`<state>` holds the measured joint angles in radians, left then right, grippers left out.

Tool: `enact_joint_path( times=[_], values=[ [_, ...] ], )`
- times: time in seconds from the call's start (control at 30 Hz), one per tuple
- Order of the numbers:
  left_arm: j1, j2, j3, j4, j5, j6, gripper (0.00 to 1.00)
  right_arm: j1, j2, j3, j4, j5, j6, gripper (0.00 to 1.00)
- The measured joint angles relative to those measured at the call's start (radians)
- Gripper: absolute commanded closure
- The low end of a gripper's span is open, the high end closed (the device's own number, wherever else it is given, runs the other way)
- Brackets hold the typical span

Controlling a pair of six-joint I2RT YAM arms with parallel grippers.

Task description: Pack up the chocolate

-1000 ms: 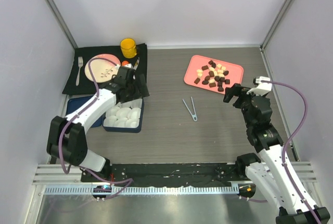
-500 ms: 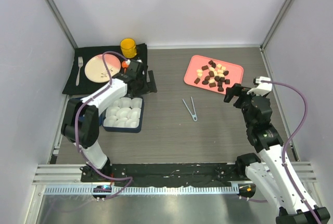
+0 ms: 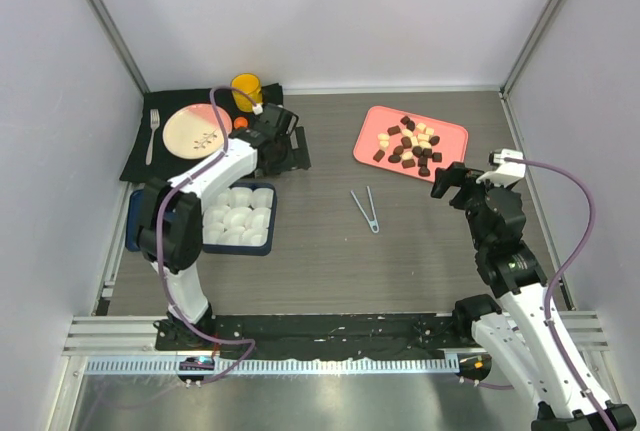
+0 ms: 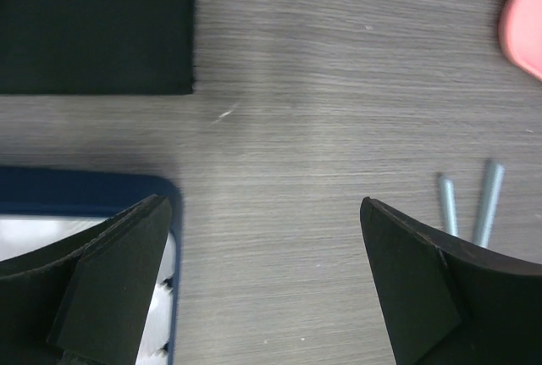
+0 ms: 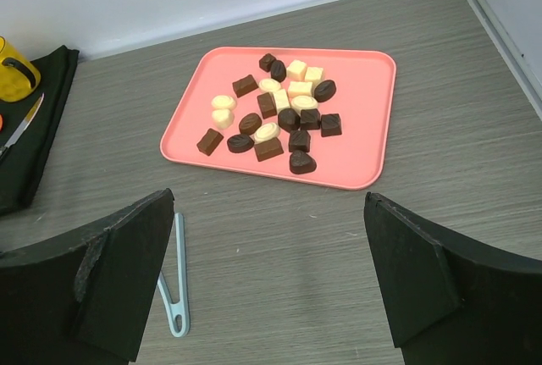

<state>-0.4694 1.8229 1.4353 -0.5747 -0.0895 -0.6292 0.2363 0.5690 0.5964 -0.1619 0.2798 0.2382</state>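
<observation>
Left gripper (image 4: 262, 204) wide, empty, above counter (image 3: 420, 241) left of pink tray (image 5: 364, 128). Right gripper (image 5: 269, 198) wide, empty, near tray's front edge; chocolate (image 5: 275, 115) clustered mid-tray, rim margin free.

brown and cream chocolate (image 5: 275, 119), pink tray (image 5: 364, 85)

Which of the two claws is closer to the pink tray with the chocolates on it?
The right gripper: it sits just off one near corner of the pink tray. The left gripper is farther away, out past the tray's opposite end.
</observation>
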Motion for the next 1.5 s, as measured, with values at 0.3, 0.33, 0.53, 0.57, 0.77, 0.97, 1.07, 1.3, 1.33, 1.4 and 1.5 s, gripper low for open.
enact_joint_path(
  times=[0.3, 0.33, 0.53, 0.57, 0.77, 0.97, 1.07, 1.3, 1.33, 1.4, 1.5],
  values=[
    [-0.023, -0.101, -0.042, -0.104, -0.159, -0.060, 0.00, 0.016, 0.000, 0.000, -0.001, 0.005, 0.000, 0.00],
    [-0.025, -0.104, -0.048, -0.108, -0.161, -0.069, 0.00, 0.018, 0.000, 0.000, -0.001, 0.006, -0.001, 0.00],
    [-0.032, -0.073, -0.066, -0.126, -0.160, -0.094, 0.00, 0.030, -0.002, 0.000, -0.002, 0.012, -0.005, 0.00],
    [-0.032, -0.064, -0.066, -0.126, -0.159, -0.097, 0.00, 0.032, -0.002, 0.000, -0.003, 0.013, -0.006, 0.00],
    [-0.034, 0.021, -0.030, -0.125, -0.145, -0.096, 0.00, 0.040, -0.006, 0.000, -0.004, 0.023, -0.020, 0.00],
    [-0.042, 0.094, 0.055, -0.123, -0.125, -0.095, 0.00, 0.044, -0.013, 0.000, -0.006, 0.029, -0.026, 0.00],
    [-0.054, 0.111, 0.089, -0.125, -0.119, -0.093, 0.00, 0.044, -0.014, 0.000, -0.009, 0.034, -0.028, 0.00],
    [-0.092, 0.169, 0.190, -0.121, -0.092, -0.071, 0.00, 0.046, -0.016, 0.000, -0.012, 0.037, -0.031, 0.00],
    [-0.098, 0.175, 0.200, -0.121, -0.089, -0.070, 0.00, 0.047, -0.021, 0.000, -0.012, 0.037, -0.032, 0.00],
    [-0.106, 0.186, 0.217, -0.122, -0.083, -0.070, 0.00, 0.049, -0.022, 0.000, -0.012, 0.037, -0.031, 0.00],
    [-0.118, 0.205, 0.249, -0.122, -0.077, -0.071, 0.00, 0.050, -0.028, 0.000, -0.012, 0.036, -0.031, 0.00]
  ],
)
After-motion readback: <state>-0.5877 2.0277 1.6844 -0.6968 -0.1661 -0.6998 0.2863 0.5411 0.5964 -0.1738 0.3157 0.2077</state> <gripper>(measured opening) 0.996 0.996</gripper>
